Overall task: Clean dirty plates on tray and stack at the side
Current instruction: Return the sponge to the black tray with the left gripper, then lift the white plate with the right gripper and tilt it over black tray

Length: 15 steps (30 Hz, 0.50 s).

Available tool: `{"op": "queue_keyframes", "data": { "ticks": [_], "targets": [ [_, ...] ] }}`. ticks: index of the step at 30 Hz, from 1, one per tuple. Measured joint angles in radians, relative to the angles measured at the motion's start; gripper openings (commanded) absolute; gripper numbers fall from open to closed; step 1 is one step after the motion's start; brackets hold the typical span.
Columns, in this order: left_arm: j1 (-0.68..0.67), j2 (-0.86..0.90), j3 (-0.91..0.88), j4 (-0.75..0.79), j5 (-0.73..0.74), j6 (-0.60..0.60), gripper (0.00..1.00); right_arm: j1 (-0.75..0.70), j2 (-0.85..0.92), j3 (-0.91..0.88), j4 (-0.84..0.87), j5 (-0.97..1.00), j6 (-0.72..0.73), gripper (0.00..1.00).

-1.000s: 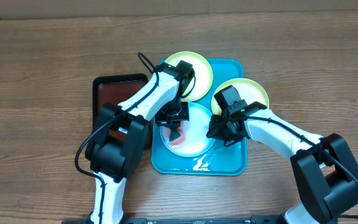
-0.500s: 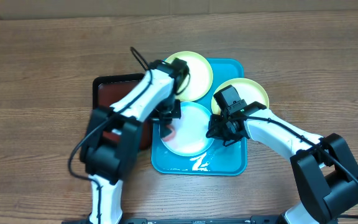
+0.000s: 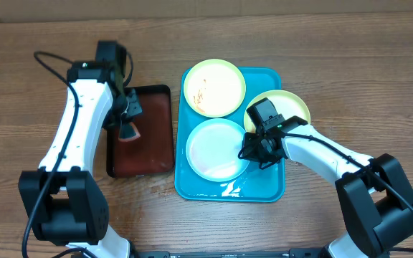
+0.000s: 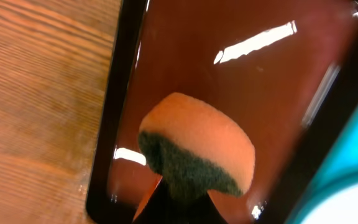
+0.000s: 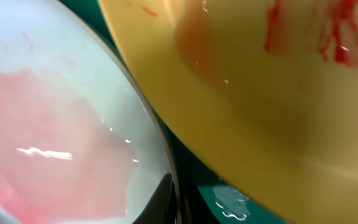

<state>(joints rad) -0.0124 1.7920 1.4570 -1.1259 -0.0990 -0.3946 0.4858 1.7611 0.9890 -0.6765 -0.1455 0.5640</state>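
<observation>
The turquoise tray (image 3: 267, 190) holds three plates. A yellow-green plate (image 3: 214, 87) with faint orange smears lies at its far left. A second yellow-green plate (image 3: 292, 106) with red smears (image 5: 328, 31) lies at the far right, partly under my right arm. The pale blue-green plate (image 3: 216, 149) lies at the front and looks wet and pinkish in the right wrist view (image 5: 55, 124). My right gripper (image 3: 252, 150) is shut on its right rim (image 5: 174, 198). My left gripper (image 3: 127, 123) is shut on an orange-and-green sponge (image 4: 194, 152) over the black tray.
A smaller black tray (image 3: 143, 166) with a red-brown inside (image 4: 241, 87) lies left of the turquoise tray. White foam or water (image 3: 229, 188) sits on the turquoise tray's front. Bare wooden table surrounds both trays.
My left arm swung left from the pale plate to the black tray, carrying the sponge. The pale plate still has a pinkish smear. My right arm has not moved.
</observation>
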Motion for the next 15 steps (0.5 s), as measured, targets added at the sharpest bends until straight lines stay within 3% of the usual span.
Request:
{"op": "queue_keyframes", "data": {
  "ticks": [6,10,15],
  "targets": [
    [0.008,0.026,-0.117,0.052,0.084,0.066,0.50,0.011,0.001,0.095,-0.224,0.066,-0.042,0.04],
    [0.014,0.026,-0.088,-0.014,0.118,0.082,0.57,0.054,0.001,0.281,-0.384,0.169,-0.111,0.04],
    [0.058,0.015,0.036,-0.126,0.171,0.087,0.68,0.132,0.000,0.521,-0.418,0.273,-0.205,0.04]
  ]
}}
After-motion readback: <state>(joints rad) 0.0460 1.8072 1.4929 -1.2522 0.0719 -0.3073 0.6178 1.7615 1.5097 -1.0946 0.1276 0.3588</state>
